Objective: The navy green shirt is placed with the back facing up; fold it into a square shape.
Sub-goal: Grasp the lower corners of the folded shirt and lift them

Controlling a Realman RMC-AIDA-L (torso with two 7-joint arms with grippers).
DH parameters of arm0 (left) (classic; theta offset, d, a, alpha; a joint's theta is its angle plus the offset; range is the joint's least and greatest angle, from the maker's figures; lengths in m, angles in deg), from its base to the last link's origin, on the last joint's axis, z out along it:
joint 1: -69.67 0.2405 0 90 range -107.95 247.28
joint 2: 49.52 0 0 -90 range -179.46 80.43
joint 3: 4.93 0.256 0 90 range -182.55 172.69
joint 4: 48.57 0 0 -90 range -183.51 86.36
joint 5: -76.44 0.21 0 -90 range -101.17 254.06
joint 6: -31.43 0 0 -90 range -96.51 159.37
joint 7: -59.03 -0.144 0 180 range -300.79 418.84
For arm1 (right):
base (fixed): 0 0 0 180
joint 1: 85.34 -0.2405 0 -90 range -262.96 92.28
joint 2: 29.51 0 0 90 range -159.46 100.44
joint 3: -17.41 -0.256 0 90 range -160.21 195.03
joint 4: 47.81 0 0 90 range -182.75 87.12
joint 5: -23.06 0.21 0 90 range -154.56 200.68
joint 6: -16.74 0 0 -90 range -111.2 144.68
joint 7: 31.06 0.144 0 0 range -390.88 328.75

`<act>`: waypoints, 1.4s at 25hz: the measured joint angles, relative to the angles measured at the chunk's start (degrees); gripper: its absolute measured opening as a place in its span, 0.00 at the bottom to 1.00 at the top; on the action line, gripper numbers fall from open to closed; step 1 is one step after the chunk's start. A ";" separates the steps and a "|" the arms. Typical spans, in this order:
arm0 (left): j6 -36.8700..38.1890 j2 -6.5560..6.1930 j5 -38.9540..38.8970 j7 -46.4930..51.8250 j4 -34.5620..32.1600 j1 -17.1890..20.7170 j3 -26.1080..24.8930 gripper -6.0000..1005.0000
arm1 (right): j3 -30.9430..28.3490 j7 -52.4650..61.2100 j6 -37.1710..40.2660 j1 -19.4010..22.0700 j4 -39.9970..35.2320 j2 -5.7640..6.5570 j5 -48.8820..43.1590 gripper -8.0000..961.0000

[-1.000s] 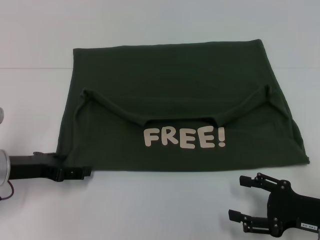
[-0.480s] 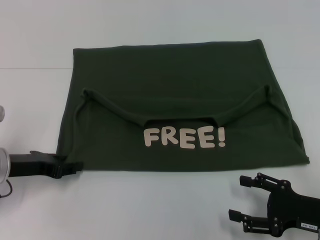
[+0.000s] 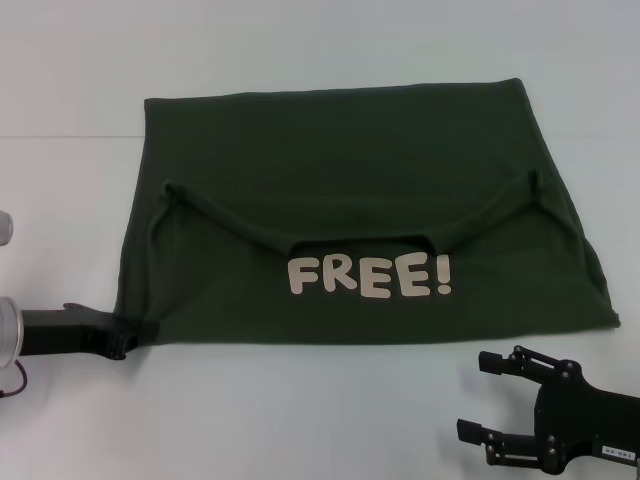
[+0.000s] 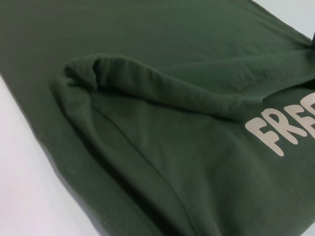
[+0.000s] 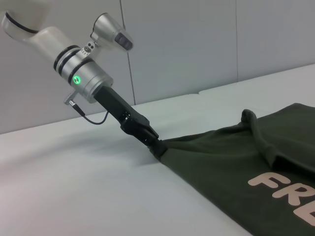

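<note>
White surface [image 3: 300, 410] carries the navy green shirt [image 3: 350, 180], left claw [image 3: 128, 335] seemingly pinching its near corner for folding, right claw [image 3: 478, 397] spread nearby.

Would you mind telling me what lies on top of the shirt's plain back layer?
A folded-over layer of the navy green shirt lies on it, showing the FREE! lettering and both sleeves. The left gripper is at its near-left corner; whatever lies beneath is covered.

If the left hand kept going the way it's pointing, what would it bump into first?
The navy green shirt. The left hand points at its near left corner and already meets the cloth there, so going on would probably push into or under that edge.
</note>
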 joint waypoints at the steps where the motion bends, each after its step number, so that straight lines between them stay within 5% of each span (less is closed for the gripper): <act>1: 0.07 0.00 0.01 -0.02 0.01 -0.01 0.00 0.16 | -0.04 0.12 0.05 0.00 0.00 0.00 0.03 0.95; 8: 0.77 -0.21 -0.14 -0.05 0.01 -0.03 0.00 0.06 | -0.86 6.11 1.17 -0.29 -1.41 0.13 0.79 0.95; 15: 1.40 -0.37 -0.32 -0.08 0.01 -0.04 -0.33 0.06 | -1.13 37.16 3.81 -1.55 -18.34 0.76 1.19 0.95; 20: 1.45 -0.54 -0.37 -0.08 0.01 -0.04 -0.36 0.06 | -0.79 63.58 2.78 -5.56 -26.78 4.41 -4.89 0.95; 24: 1.69 -0.70 -0.39 -0.08 -0.06 -0.08 -0.26 0.06 | 0.24 80.95 2.76 -9.61 -28.60 7.89 -12.54 0.95; 27: 1.79 -0.82 -0.42 -0.10 -0.08 -0.09 -0.34 0.06 | 1.08 89.69 2.10 -12.85 -28.52 9.36 -20.28 0.95; 35: 1.87 -0.96 -0.42 -0.16 -0.15 -0.29 -0.07 0.06 | 2.51 96.70 -0.52 -19.31 -26.22 8.97 -36.35 0.94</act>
